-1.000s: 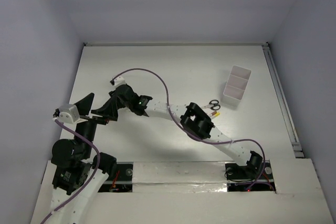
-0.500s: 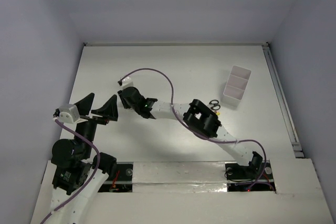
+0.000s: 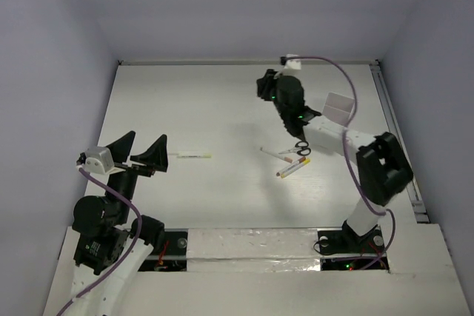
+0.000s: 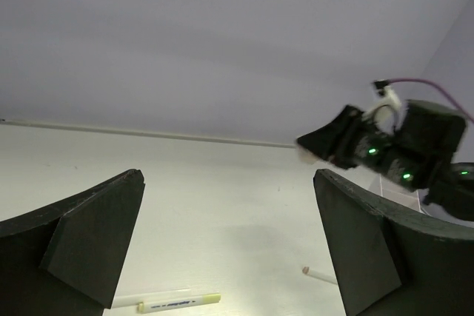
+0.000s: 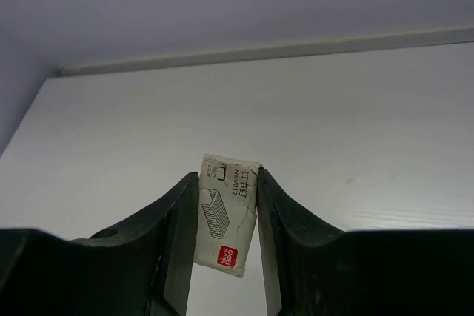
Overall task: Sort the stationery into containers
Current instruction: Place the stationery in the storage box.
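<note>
Scissors and short pens lay on the table near the white container. A yellow-tipped stick lay by the left gripper, which gaped wide and empty. The right gripper was clamped on a small staple box.

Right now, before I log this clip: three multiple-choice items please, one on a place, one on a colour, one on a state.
1. What colour are the scissors' handles? A red; B black; C yellow.
2. Where does the lone pen lie? A in a drawer; B on the table by the left fingers; C under the scissors.
3. How are the right fingers? A open, empty; B shut on scissors; C shut on a small white box.
1 B: both loops look black from above. 2 B: the left wrist view shows it between those fingers. 3 C: the right wrist view shows the box pinched.
</note>
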Controlling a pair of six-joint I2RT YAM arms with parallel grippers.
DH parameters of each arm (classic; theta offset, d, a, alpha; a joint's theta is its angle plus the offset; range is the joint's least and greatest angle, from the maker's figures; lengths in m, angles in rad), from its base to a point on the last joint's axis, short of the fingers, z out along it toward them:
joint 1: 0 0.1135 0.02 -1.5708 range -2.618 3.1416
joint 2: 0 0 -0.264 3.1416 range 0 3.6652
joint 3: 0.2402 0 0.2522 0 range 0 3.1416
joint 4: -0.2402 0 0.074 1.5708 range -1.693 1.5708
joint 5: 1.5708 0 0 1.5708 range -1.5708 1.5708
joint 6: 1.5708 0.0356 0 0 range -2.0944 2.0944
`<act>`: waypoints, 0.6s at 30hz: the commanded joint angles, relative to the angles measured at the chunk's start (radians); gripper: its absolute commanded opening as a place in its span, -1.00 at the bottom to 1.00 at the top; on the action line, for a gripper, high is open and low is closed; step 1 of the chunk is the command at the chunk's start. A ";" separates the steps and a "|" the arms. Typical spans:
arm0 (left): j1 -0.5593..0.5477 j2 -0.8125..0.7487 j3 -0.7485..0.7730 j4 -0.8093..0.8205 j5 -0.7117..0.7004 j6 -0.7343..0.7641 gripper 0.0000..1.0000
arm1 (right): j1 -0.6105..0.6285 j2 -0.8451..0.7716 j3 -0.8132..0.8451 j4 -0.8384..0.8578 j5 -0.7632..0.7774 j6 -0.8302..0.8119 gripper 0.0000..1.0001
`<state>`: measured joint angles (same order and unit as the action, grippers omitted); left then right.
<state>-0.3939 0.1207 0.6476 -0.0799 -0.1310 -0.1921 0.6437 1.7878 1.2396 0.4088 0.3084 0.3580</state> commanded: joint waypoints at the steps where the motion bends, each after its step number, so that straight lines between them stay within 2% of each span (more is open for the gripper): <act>1: -0.008 0.011 0.024 0.039 0.021 0.006 0.98 | -0.081 -0.145 -0.124 0.056 0.047 -0.014 -0.48; 8: -0.008 0.039 0.024 0.043 0.030 0.008 0.98 | -0.321 -0.323 -0.259 -0.030 0.092 -0.034 -0.47; 11: -0.008 0.057 0.024 0.043 0.037 0.008 0.98 | -0.390 -0.337 -0.272 -0.064 0.118 -0.037 -0.46; 18: -0.008 0.091 0.026 0.045 0.053 0.010 0.98 | -0.469 -0.301 -0.289 -0.097 0.204 -0.039 -0.46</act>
<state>-0.3977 0.1905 0.6476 -0.0792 -0.0994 -0.1917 0.2005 1.4818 0.9524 0.3111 0.4549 0.3305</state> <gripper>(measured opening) 0.990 0.398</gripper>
